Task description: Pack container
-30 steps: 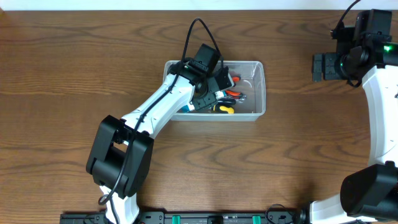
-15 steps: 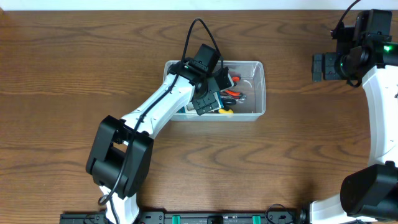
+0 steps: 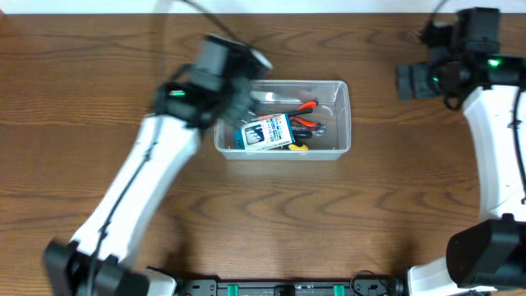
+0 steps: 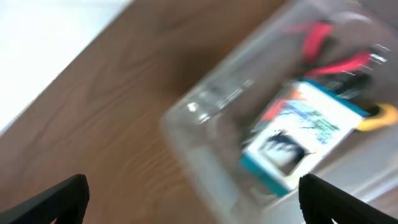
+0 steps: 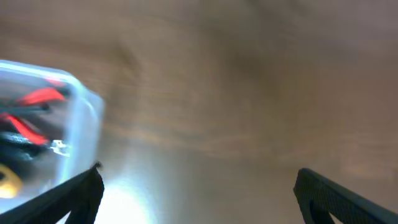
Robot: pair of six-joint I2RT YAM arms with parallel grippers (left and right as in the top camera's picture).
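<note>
1. Presently, the container (image 3: 339, 89) is found upright and open-topped near the middle of the table (image 3: 370, 214), its long sides running left to right.
2. Inside it, a blue-and-white card packet (image 3: 267, 131) is seen lying on top of the hand tools. Red-handled pliers (image 3: 306, 108) are noted beside it, and a yellow-handled tool (image 3: 296, 146) is partly hidden beneath it.
3. The left gripper (image 4: 193, 202) is recorded with jaws spread wide and nothing between them. In the overhead view it is smeared by blur, just off the container's far-left corner. Contact with the rim is ruled out.
4. The right gripper (image 5: 202, 199) is likewise spread and empty, and is held well apart from the container, off to its right.
5. The tub itself is judged light, thin-walled and slick. Most of the weight is expected to come from the tools, which may slide if it is tilted.
6. The walls are expected to flex, and perhaps crack, under a hard squeeze.
7. The rolled rim is judged the stiffest part. A pinch over a short end wall is suggested, one finger inside and one outside, kept clear of the packet.
8. Packing is judged well advanced, several items being already inside.
</note>
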